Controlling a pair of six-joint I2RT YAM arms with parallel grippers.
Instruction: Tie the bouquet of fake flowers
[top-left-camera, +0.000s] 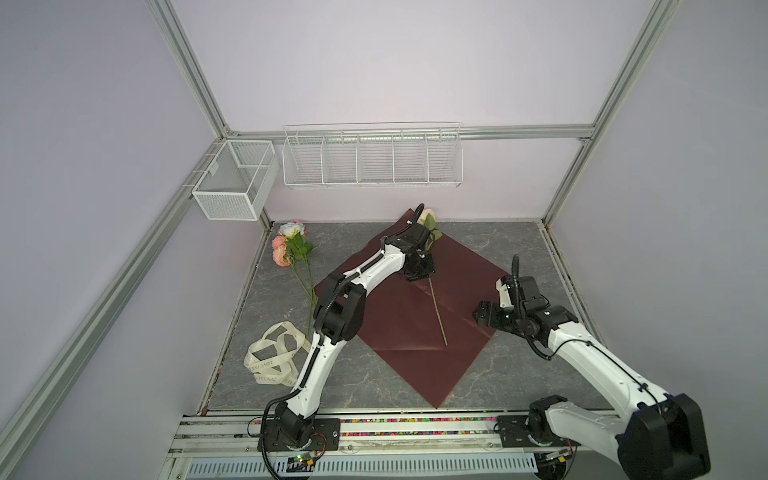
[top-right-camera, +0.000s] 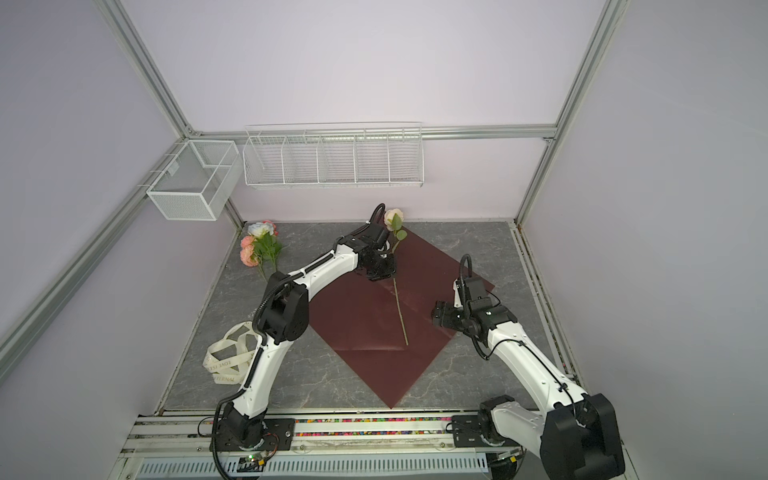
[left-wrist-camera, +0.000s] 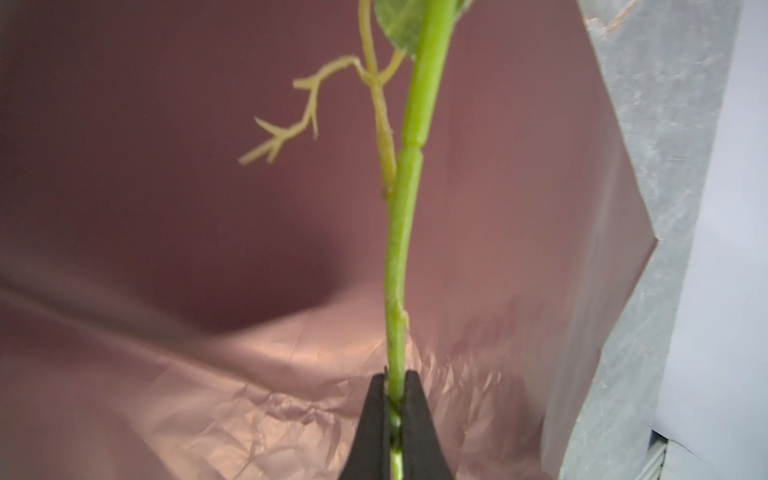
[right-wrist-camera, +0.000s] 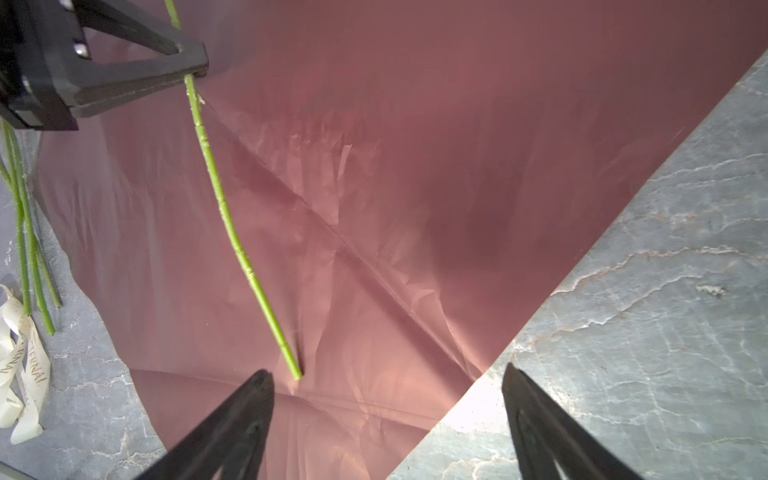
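Note:
A cream rose (top-left-camera: 428, 216) (top-right-camera: 392, 217) of the bouquet lies on the dark-red paper (top-left-camera: 395, 324) (top-right-camera: 361, 316), its thin green stem (top-left-camera: 437, 309) (right-wrist-camera: 232, 232) running toward the front. My left gripper (top-left-camera: 428, 270) (top-right-camera: 388, 272) (left-wrist-camera: 395, 374) is shut on that stem (left-wrist-camera: 401, 249) just below the leaves. The pink and pale blue roses (top-left-camera: 289, 245) (top-right-camera: 257, 245) lie apart on the table at the back left. My right gripper (top-left-camera: 478, 313) (top-right-camera: 436, 313) (right-wrist-camera: 386, 369) hangs open over the paper's right edge, holding nothing, close to the stem's cut end.
A cream printed ribbon (top-left-camera: 274, 361) (top-right-camera: 228, 357) (right-wrist-camera: 20, 365) lies looped at the front left beside my left arm. On the back wall hangs a white wire rack (top-left-camera: 372, 162) and on the left wall a mesh box (top-left-camera: 232, 183). Grey marble tabletop (top-left-camera: 519, 374) surrounds the paper.

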